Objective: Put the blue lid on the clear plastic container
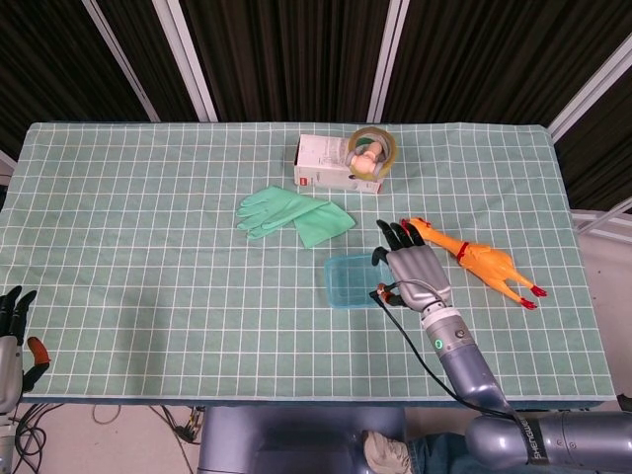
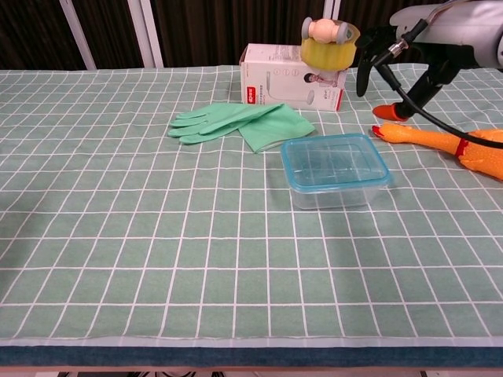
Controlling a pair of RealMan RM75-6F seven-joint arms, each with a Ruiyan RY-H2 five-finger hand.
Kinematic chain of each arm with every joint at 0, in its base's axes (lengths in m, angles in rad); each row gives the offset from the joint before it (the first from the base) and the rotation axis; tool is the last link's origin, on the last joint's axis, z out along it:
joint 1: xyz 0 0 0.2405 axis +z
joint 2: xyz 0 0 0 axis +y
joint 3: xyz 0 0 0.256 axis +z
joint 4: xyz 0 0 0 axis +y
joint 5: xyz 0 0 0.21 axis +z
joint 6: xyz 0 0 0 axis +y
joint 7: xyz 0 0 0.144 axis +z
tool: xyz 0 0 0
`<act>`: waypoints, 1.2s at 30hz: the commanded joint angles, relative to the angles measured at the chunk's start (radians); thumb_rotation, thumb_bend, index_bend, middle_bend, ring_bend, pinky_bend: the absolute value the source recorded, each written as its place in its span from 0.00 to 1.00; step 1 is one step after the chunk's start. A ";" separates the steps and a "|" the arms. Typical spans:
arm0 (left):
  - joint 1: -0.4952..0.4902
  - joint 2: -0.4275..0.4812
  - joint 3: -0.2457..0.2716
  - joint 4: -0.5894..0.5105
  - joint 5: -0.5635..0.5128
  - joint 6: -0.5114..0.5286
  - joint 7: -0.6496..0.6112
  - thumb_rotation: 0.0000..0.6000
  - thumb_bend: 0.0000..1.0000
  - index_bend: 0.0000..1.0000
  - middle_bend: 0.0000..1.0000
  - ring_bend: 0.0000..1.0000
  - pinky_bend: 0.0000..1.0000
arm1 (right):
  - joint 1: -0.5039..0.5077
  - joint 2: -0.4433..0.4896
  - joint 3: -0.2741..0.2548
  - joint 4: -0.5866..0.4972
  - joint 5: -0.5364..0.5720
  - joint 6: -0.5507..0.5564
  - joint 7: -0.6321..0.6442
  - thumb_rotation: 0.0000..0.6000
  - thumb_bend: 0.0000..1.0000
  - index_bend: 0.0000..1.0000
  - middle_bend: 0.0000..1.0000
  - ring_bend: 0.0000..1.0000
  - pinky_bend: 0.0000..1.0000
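Note:
The clear plastic container (image 1: 348,282) (image 2: 336,182) stands on the green checked cloth a little right of centre. The blue lid (image 2: 335,162) lies flat on top of it, its rim level all round. My right hand (image 1: 416,269) (image 2: 428,35) hovers just right of the container, raised above the table, fingers spread and holding nothing. A cable hangs from its wrist. My left hand (image 1: 13,338) shows only in the head view, low at the table's front left corner, fingers apart and empty.
A pair of green rubber gloves (image 1: 294,215) (image 2: 240,122) lies behind the container to the left. A white box (image 1: 331,164) (image 2: 287,78) with a yellow tape roll (image 1: 372,153) (image 2: 328,43) stands at the back. An orange rubber chicken (image 1: 476,261) (image 2: 464,149) lies just right of my right hand.

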 commanded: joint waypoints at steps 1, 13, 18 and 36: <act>0.000 0.000 -0.001 0.000 -0.001 0.000 0.000 1.00 0.76 0.10 0.00 0.00 0.00 | -0.003 -0.009 0.003 0.012 -0.006 -0.002 0.000 1.00 0.41 0.46 0.00 0.00 0.00; -0.001 0.001 -0.002 0.001 -0.004 -0.002 -0.002 1.00 0.76 0.10 0.00 0.00 0.00 | -0.012 -0.041 0.008 0.053 0.016 -0.009 -0.017 1.00 0.41 0.56 0.00 0.00 0.00; -0.001 0.000 -0.003 0.002 -0.006 -0.001 -0.001 1.00 0.76 0.10 0.00 0.00 0.00 | -0.019 -0.046 0.006 0.064 0.013 -0.020 -0.014 1.00 0.42 0.60 0.00 0.00 0.00; -0.003 -0.003 -0.004 0.005 -0.015 -0.004 0.005 1.00 0.76 0.10 0.00 0.00 0.00 | -0.030 -0.084 -0.019 0.114 0.011 -0.073 -0.026 1.00 0.55 0.61 0.00 0.00 0.00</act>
